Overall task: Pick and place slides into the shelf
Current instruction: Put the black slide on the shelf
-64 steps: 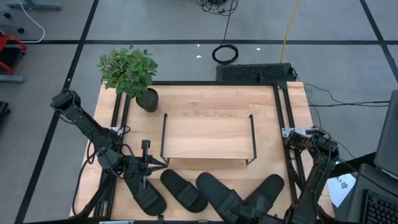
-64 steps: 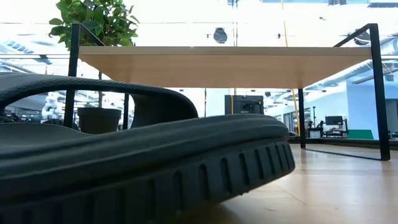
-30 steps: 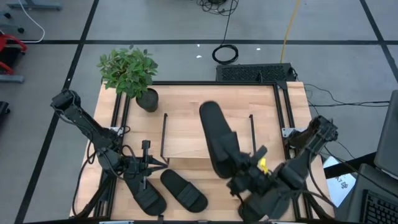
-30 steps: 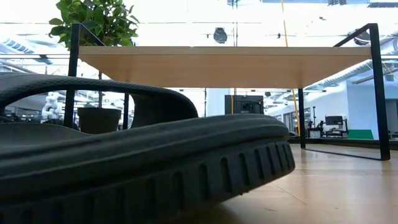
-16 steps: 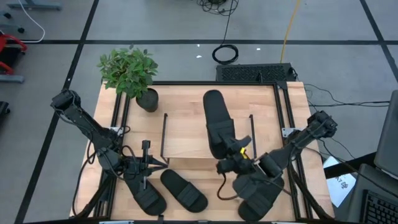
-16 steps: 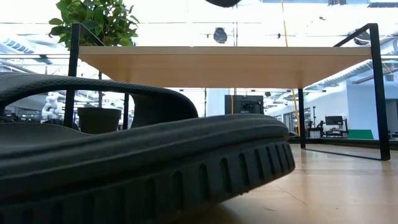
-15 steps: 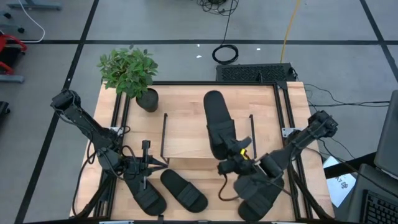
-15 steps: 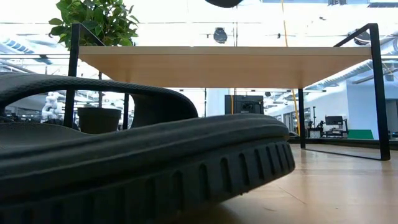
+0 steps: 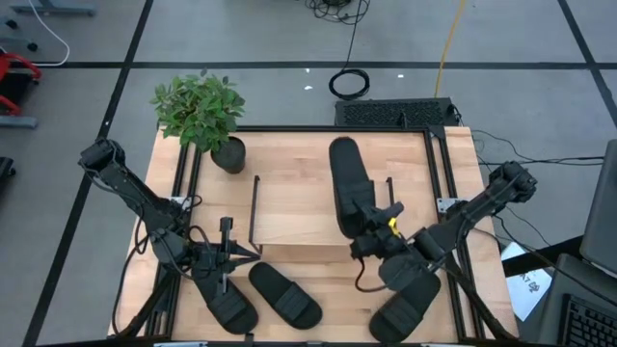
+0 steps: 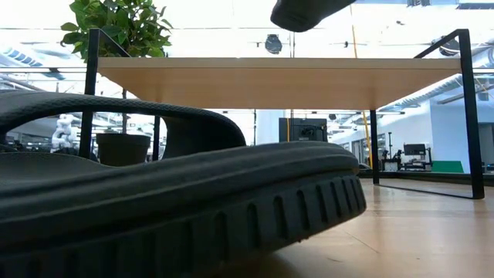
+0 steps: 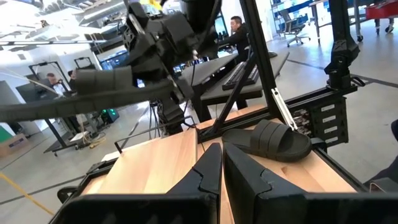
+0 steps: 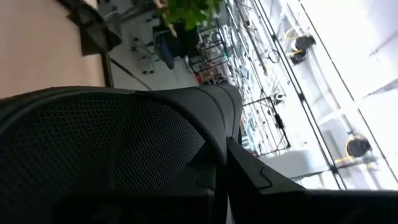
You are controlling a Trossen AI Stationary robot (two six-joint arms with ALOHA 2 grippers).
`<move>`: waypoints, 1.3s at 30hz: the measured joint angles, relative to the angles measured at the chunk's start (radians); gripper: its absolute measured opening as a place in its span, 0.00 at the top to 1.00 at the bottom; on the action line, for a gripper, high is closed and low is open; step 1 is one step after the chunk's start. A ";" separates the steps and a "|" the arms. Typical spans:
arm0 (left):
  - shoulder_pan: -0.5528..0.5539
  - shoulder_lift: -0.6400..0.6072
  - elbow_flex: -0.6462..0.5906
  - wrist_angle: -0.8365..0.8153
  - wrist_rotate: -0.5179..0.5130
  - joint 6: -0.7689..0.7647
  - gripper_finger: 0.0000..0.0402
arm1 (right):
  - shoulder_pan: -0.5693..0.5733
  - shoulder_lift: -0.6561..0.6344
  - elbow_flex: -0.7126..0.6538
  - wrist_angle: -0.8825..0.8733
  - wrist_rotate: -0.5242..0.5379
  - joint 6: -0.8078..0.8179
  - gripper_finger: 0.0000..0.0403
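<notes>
My right gripper (image 9: 371,231) is shut on a black slide (image 9: 349,185) held in the air over the right part of the shelf (image 9: 308,214), a light-wood board on black frames. The slide's far end shows at the top of the low view (image 10: 307,11), above the shelf board (image 10: 278,81). Two slides (image 9: 227,304) (image 9: 285,295) lie on their soles near the table's near edge, and a third (image 9: 405,310) lies at the near right. My left gripper (image 9: 249,253) is shut and empty, left of the shelf's near left corner. My right gripper holds the slide by its near end (image 9: 362,220), coming level from the table's near right side. In the right wrist view a finger (image 12: 249,177) lies against the edge of the wide strap (image 12: 205,134); the rest of the contact is hidden by the slide. The slide is lifted clear, lengthwise near to far.
A potted plant (image 9: 202,114) stands at the table's far left corner. One lying slide fills the low view's foreground (image 10: 177,208). The near-right slide also shows in the left wrist view (image 11: 268,140). People show in the room beyond (image 11: 236,28).
My right gripper has carried the slide toward the table's far edge, over the shelf. The slide has stayed lifted clear, and its far end has come into the top of the low view.
</notes>
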 joint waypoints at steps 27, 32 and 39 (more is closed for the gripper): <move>0.000 0.000 0.000 0.010 -0.007 0.019 0.95 | 0.027 0.003 -0.172 0.237 -0.217 0.123 0.98; 0.000 0.000 0.000 0.010 -0.007 0.019 0.95 | 0.014 0.004 -0.167 0.210 -0.397 0.280 0.98; 0.000 0.000 0.000 0.010 -0.007 0.028 0.95 | -0.007 0.003 -0.148 0.177 -0.081 0.144 0.98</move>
